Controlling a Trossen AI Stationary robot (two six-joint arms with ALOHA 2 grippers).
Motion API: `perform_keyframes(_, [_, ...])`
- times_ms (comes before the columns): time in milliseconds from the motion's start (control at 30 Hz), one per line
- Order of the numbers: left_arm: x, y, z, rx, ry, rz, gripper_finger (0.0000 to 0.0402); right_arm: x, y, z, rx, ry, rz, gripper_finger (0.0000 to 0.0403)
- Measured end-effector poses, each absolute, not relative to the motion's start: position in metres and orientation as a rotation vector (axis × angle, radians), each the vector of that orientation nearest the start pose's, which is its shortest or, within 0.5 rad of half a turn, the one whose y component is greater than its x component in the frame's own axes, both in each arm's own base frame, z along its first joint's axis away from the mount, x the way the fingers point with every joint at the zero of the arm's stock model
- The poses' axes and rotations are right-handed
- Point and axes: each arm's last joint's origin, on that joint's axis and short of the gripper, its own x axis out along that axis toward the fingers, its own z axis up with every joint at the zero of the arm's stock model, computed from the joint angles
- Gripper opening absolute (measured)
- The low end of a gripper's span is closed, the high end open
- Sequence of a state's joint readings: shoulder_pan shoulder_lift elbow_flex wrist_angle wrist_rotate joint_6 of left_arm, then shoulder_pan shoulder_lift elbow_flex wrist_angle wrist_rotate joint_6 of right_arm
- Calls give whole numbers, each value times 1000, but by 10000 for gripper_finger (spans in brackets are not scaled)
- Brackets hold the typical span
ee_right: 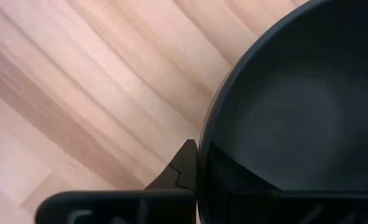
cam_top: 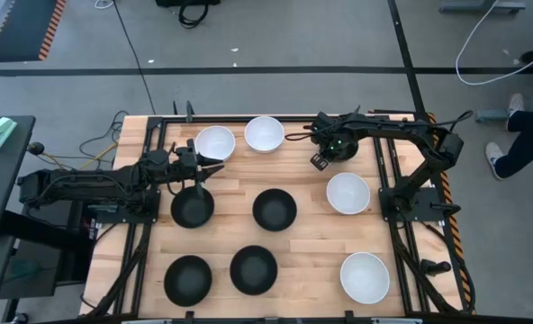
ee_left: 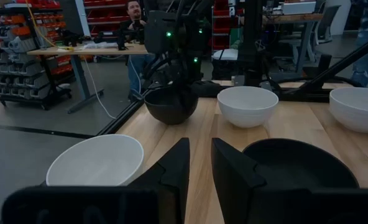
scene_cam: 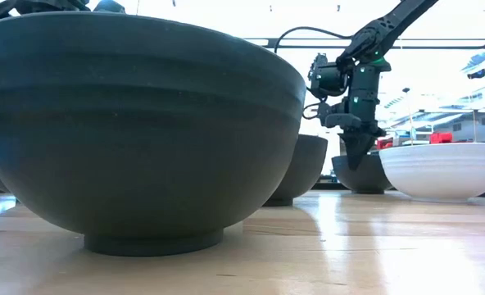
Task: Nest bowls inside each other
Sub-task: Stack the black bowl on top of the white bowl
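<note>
The right gripper (cam_top: 331, 153) is at the far right part of the table (cam_top: 311, 238), its fingers straddling the rim of a black bowl (cam_top: 343, 147): in the right wrist view one finger (ee_right: 183, 165) lies outside the wall of that bowl (ee_right: 296, 112) and the other seems to be inside it, so it appears clamped on the rim, though the inner finger is hard to make out. In the low view the bowl (scene_cam: 359, 174) hangs at the gripper with its foot near the wood; whether it touches is unclear. The left gripper (cam_top: 205, 168) reaches in from the left, its fingers (ee_left: 171, 171) narrowly parted and holding nothing, between a white bowl (cam_top: 215, 142) and a black bowl (cam_top: 193, 208). A second white bowl (cam_top: 265, 134) sits beside the first at the far edge. Another black bowl (cam_top: 275, 209) sits mid-table, and two more (cam_top: 188, 279) (cam_top: 253, 270) lie near the front edge. Two white bowls (cam_top: 347, 193) (cam_top: 365, 276) stand apart along the right side. None of the bowls is nested.
</note>
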State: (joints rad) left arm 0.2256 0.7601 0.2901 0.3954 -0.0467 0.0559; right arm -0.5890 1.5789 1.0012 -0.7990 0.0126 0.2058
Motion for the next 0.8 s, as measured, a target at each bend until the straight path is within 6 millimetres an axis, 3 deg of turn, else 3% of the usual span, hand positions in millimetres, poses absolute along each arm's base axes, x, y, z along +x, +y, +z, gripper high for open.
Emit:
perform_keyframes(167, [166,40,221,49,80,271,73,231,-155,191,529,1292,-638,8])
perform_keyframes(400, [166,40,221,54,80,271,71,229,-146,211,503,1233,-605,5])
perform_keyframes(600, [165,43,220,52,86,294,60,246,-132,249,429,1159,-561,5])
perform_keyframes(800, [164,48,218,25,107,323,53,264,-105,291,379,1121,-542,5])
